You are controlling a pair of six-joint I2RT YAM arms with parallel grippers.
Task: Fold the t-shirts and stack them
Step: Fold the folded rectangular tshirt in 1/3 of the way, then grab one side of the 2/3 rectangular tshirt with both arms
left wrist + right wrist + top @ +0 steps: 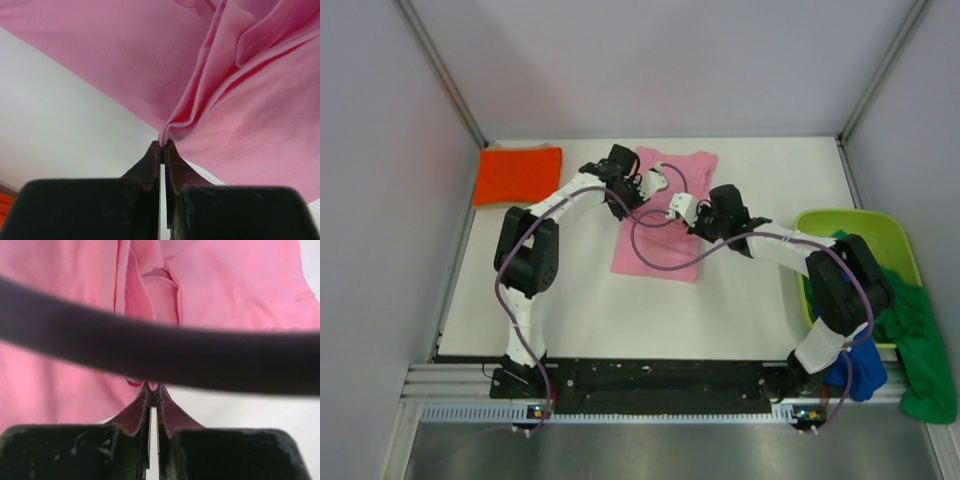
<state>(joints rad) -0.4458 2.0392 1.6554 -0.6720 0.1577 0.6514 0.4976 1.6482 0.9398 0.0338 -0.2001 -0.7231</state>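
The light pink t-shirt (665, 240) lies partly folded in the middle of the table. My left gripper (647, 185) is shut on a pinched fold of its cloth (170, 131) near the far left side. My right gripper (682, 212) is shut on the pink shirt's edge (152, 385) at the opposite, right side. The orange-red t-shirt (517, 175) lies folded at the far left. The dark green t-shirt (920, 340) and the royal blue one (858, 368) hang over the tub at the right.
A lime-green plastic tub (840, 225) stands at the right edge of the table. A purple cable (660, 262) loops over the pink shirt and crosses the right wrist view as a dark band (160, 352). Walls enclose the table (620, 310) on three sides.
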